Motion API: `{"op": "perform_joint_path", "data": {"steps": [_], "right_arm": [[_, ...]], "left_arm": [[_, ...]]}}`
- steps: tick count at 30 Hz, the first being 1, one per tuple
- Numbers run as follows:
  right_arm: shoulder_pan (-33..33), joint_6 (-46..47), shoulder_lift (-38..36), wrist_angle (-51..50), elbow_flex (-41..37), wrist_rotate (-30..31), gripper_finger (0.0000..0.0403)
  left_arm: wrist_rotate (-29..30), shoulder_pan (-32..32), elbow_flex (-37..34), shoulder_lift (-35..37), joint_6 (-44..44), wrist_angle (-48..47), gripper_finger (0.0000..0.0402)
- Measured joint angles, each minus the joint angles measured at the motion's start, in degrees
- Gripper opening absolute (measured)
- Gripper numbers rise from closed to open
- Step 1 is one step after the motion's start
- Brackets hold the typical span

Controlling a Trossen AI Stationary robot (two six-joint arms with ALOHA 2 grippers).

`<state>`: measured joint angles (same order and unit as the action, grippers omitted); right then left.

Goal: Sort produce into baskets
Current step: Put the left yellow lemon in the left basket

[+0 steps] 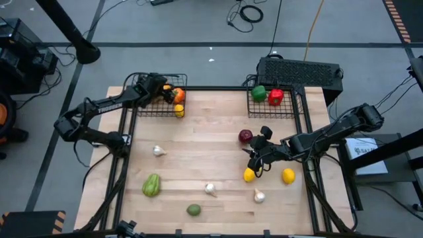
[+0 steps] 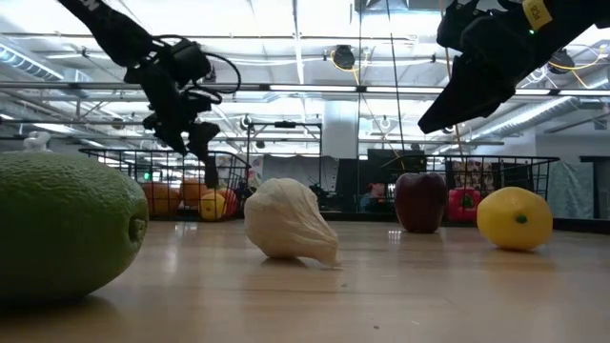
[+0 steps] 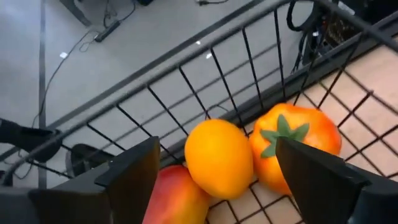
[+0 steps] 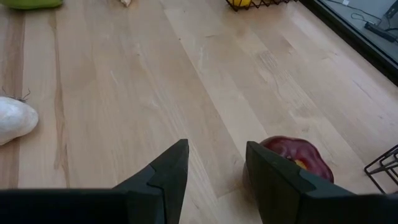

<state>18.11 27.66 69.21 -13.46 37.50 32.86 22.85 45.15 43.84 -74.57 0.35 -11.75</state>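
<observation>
My left gripper (image 1: 160,89) hangs open and empty over the left wire basket (image 1: 142,109). In the left wrist view its fingers stand wide apart (image 3: 217,144) above an orange citrus (image 3: 219,158), a tomato (image 3: 298,146) and a red-yellow fruit (image 3: 177,196) lying in that basket. My right gripper (image 1: 256,153) is open (image 4: 216,149) and well above the table, with a dark red apple (image 4: 297,158) resting on the wood just beside one finger, outside the gap. A yellow lemon (image 1: 249,174) lies near it. The right basket (image 1: 294,109) holds a green pepper (image 1: 259,93) and a red pepper (image 1: 275,97).
Loose on the table are garlic bulbs (image 1: 158,151) (image 1: 210,189) (image 1: 259,196), a green pepper (image 1: 151,185), a lime (image 1: 193,209) and a second lemon (image 1: 288,175). A black vented box (image 1: 301,69) stands behind the right basket.
</observation>
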Motion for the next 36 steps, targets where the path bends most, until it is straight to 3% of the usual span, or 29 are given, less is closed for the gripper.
{"op": "perform_joint_path", "data": {"steps": [6,11,14,25,36], "right_arm": [[0.0,0.2,0.0,0.0,0.0,0.0,0.0153],[0.0,-0.1,0.0,0.0,0.0,0.0,0.0153],[0.0,-0.2,0.0,0.0,0.0,0.0,0.0153],[0.0,-0.2,0.0,1.0,0.0,-0.1,0.0153],[0.1,-0.3,0.0,-0.9,2.9,-0.4,0.0153]], "left_arm": [[-2.2,-3.9,2.7,5.1,-1.2,-3.2,0.0327],[-8.9,-11.1,2.8,11.0,-4.6,-1.5,0.0327],[-9.3,-16.3,2.8,12.6,-5.6,-1.4,0.0327],[-8.6,-31.8,0.0,11.5,-6.6,0.7,0.0327],[-7.8,-39.0,-0.2,10.4,-8.8,5.9,0.0327]]}}
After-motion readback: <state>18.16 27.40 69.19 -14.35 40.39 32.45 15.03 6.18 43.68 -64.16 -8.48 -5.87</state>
